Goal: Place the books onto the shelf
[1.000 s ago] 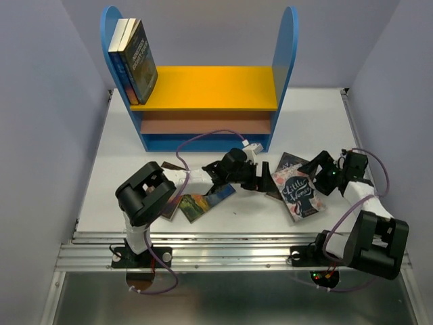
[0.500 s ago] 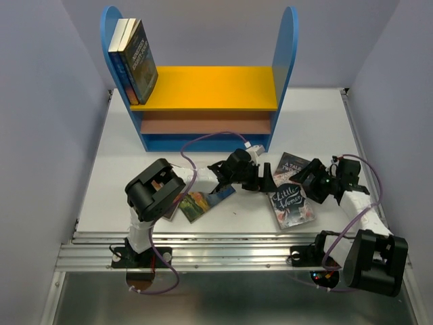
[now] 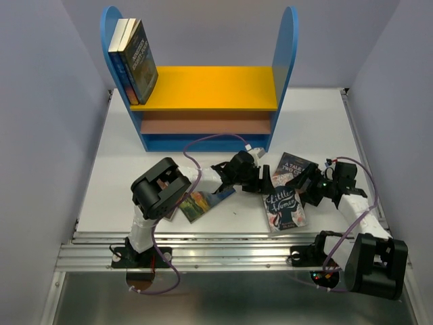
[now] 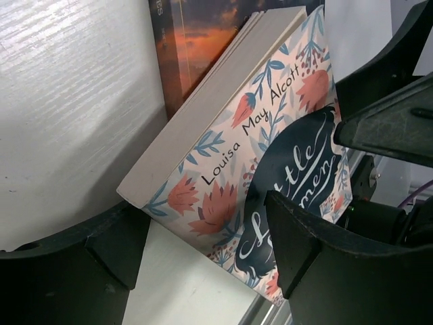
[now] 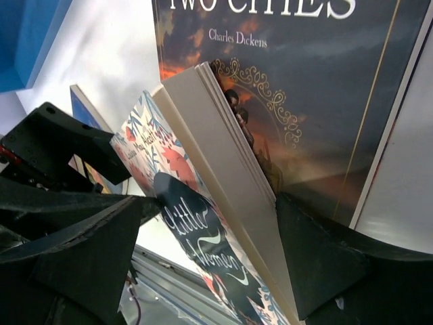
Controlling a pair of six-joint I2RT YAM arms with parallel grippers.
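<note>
Lying under Little Women (image 5: 193, 230), Two Cities book (image 5: 304, 88): author legible right-wrist only.

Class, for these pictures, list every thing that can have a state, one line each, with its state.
shelf: upright.
shelved books: standing, leaning on the shelf's left panel.
Little Women: tilted, one edge raised, between both pincers.
A Tale of Two Cities: lying flat.
landscape-cover book: lying flat.
left pincer: open, astride Little Women.
right pincer: open, astride Little Women.

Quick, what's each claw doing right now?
Left gripper: astride floral Little Women paperback; grip cannot be told.
Right gripper: astride same paperback; cannot be told.
</note>
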